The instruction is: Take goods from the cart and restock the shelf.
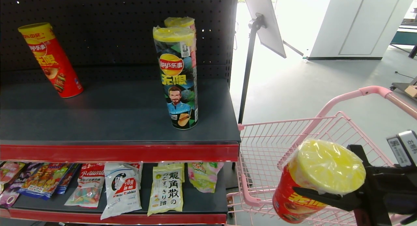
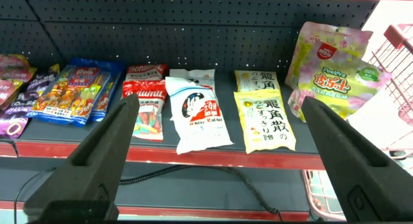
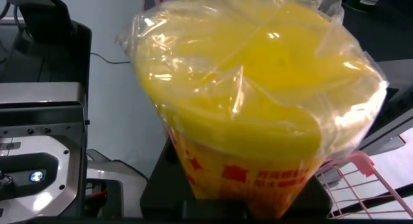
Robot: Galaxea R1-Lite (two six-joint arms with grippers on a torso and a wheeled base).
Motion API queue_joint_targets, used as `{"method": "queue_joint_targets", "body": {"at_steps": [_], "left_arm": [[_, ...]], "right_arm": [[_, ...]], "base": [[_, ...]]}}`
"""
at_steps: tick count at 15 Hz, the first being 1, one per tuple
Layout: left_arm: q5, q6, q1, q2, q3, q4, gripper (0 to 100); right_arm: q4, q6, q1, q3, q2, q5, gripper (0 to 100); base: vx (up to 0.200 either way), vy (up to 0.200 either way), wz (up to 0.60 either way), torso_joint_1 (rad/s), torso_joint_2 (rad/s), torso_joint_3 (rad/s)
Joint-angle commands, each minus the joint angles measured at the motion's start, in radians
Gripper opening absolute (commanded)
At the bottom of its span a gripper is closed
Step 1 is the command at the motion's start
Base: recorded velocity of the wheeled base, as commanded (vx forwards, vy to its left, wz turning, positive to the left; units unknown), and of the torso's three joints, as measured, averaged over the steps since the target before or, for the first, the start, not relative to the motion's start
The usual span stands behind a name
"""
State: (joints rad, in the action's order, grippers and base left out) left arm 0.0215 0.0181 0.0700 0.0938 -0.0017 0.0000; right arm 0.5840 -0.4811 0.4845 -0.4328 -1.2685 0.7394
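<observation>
A red chip can with a yellow lid wrapped in clear film (image 1: 303, 193) hangs tilted over the pink cart (image 1: 270, 138), and my right gripper (image 1: 321, 183) is shut on it just below the lid. The same can (image 3: 258, 108) looms close in the right wrist view. The upper shelf board (image 1: 114, 118) carries a dark chip can (image 1: 177, 79) standing near its front right, with another can (image 1: 180, 22) right behind it. At the board's back left a red can (image 1: 52, 61) stands. My left gripper (image 2: 219, 104) is open and holds nothing, facing the lower shelf.
Snack bags (image 1: 120, 190) lie in a row on the lower shelf, among them a white one (image 2: 197, 111) and a yellow one (image 2: 268, 117). A sign stand (image 1: 249, 59) rises between shelf and cart. The upper board is bare between the standing red can and the dark can.
</observation>
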Motion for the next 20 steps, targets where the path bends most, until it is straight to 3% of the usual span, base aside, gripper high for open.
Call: {"method": "queue_joint_targets", "body": {"at_steps": [1,20], "left_arm": [[0.0,0.0,0.001,0.0,0.0,0.0,100],[0.0,0.0,0.001,0.0,0.0,0.0,100]], "right_arm": [[0.0,0.002,0.0,-0.009,-0.003,0.0,0],[0.0,0.004,0.006,-0.029,-0.005,0.006,0]], "base": [[0.0,0.0,0.0,0.0,0.0,0.0],[0.0,0.0,0.0,0.179,-0.4,-0.228]]}}
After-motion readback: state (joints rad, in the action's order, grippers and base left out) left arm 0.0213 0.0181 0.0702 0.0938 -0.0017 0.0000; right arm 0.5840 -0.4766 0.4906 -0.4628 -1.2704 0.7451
